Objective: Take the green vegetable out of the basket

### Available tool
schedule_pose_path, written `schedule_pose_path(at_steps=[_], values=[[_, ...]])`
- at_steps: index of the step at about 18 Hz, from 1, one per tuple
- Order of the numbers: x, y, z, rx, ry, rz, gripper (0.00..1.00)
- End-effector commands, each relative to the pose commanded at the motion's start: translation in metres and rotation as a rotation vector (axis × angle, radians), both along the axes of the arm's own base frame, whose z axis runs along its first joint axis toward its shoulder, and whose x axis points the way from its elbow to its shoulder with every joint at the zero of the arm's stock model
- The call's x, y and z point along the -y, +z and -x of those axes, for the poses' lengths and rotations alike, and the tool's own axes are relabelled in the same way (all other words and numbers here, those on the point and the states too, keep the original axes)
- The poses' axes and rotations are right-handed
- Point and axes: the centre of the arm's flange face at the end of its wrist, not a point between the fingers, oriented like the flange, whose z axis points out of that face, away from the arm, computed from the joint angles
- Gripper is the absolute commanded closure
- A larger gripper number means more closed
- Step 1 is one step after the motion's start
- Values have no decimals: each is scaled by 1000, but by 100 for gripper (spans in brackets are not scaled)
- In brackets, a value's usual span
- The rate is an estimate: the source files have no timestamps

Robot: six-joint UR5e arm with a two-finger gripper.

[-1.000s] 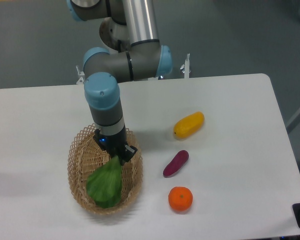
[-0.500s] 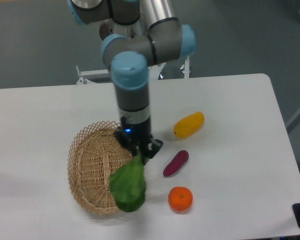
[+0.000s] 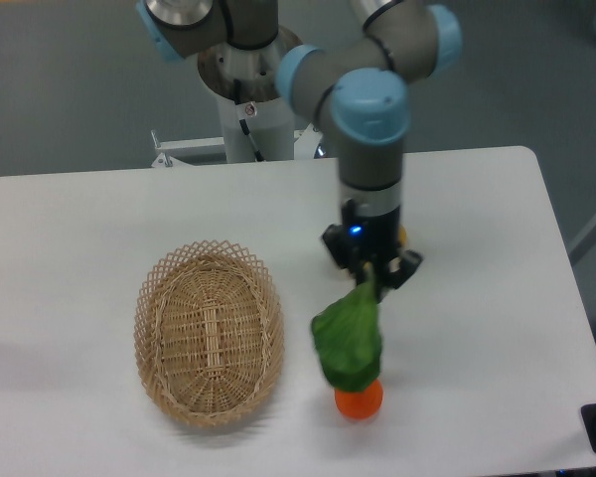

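Note:
The green vegetable (image 3: 349, 342) hangs in the air, leaf end down, with my gripper (image 3: 370, 274) shut on its stem end. It dangles right of the basket (image 3: 208, 333), over the right half of the table. The oval tan wicker basket lies at the front left and holds nothing that I can see. The vegetable's leaf covers the top of an orange fruit below it.
An orange fruit (image 3: 360, 400) sits on the white table near the front edge, partly behind the hanging leaf. A sliver of a yellow piece (image 3: 402, 237) shows behind the gripper. The arm's base (image 3: 248, 89) stands at the table's back edge.
The gripper has carried the green vegetable up out of the basket and to the right, past its rim. The purple piece and most of the yellow one are now hidden behind gripper and leaf.

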Motion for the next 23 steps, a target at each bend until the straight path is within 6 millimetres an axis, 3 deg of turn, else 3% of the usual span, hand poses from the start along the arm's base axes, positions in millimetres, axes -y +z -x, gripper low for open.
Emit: schedule_pose_path(at_steps=[7, 23], values=[[24, -1, 21, 1, -13, -1, 64], [24, 4, 20, -6, -14, -8, 64]])
